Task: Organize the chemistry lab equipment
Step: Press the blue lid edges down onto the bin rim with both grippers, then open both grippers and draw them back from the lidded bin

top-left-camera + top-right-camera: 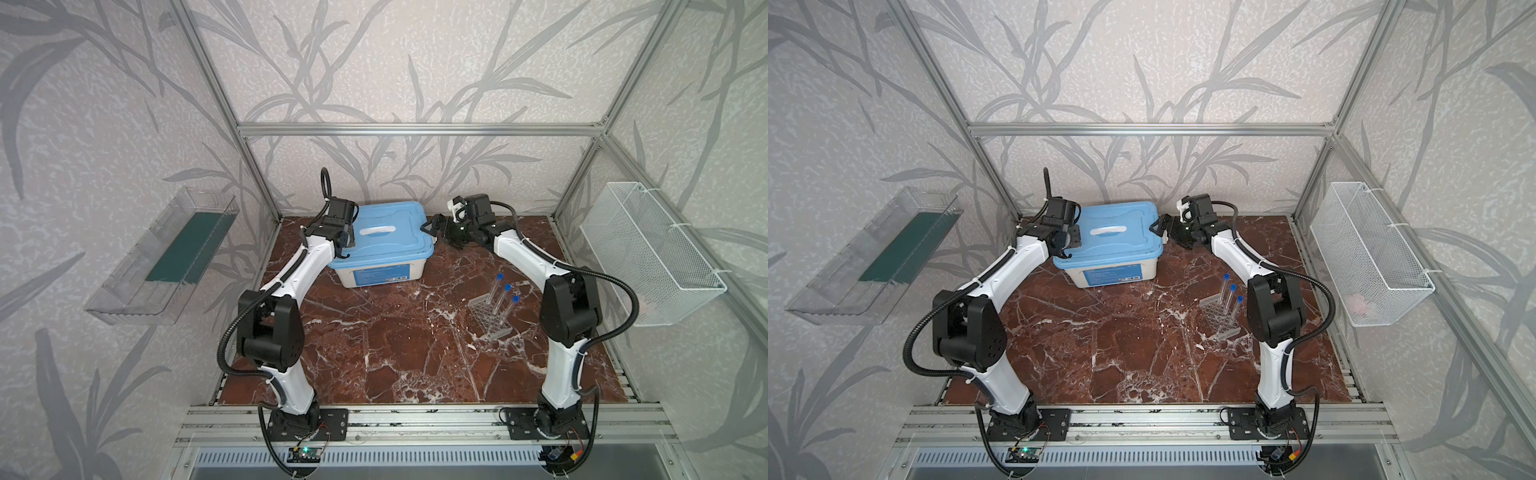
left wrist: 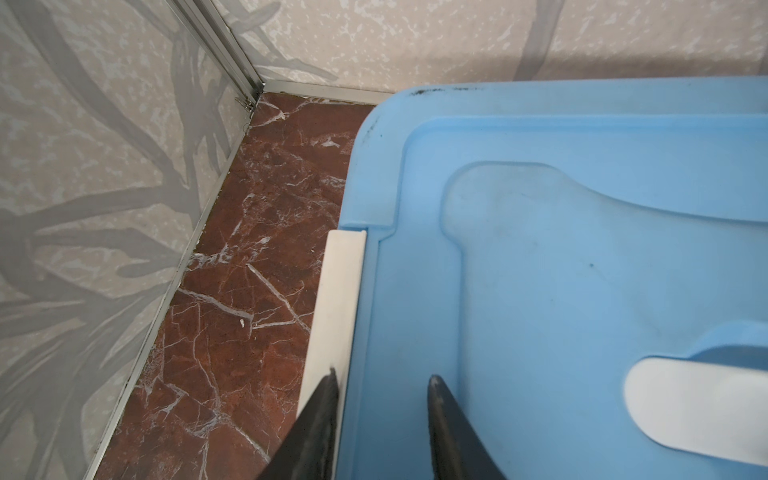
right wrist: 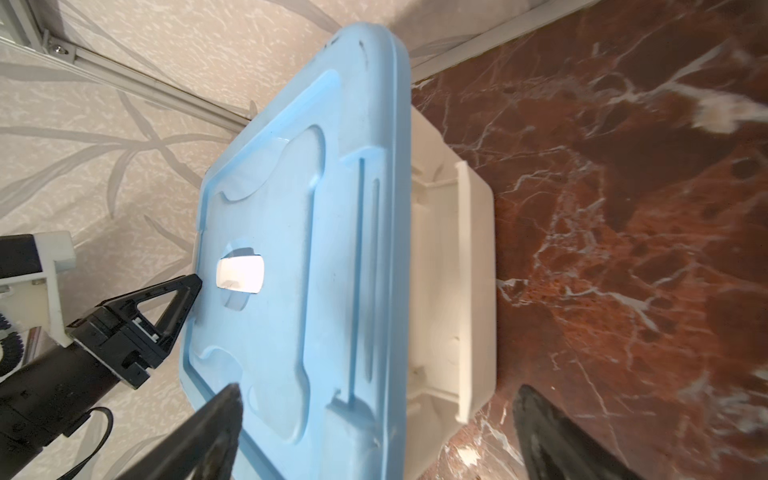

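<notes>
Progress: large white plastic tub (image 1: 376, 274) at the back, blue lid (image 1: 399, 245) on. Three clear blue-capped test tubes (image 1: 505, 299) stand in the clear gridded rack (image 1: 484, 313) on the red marble bench (image 1: 395, 345), right of centre. No other loose glassware seen; I judge it nearly done.
My left claw (image 2: 382, 378): part-closed across the lid's left edge; can't tell if clamped.
My right claw (image 3: 380, 388): wide open, empty, at the tub's right end.

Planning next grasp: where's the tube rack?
The tube rack: right side of the table in both top views, beside the right arm's elbow, holding three tubes.
</notes>
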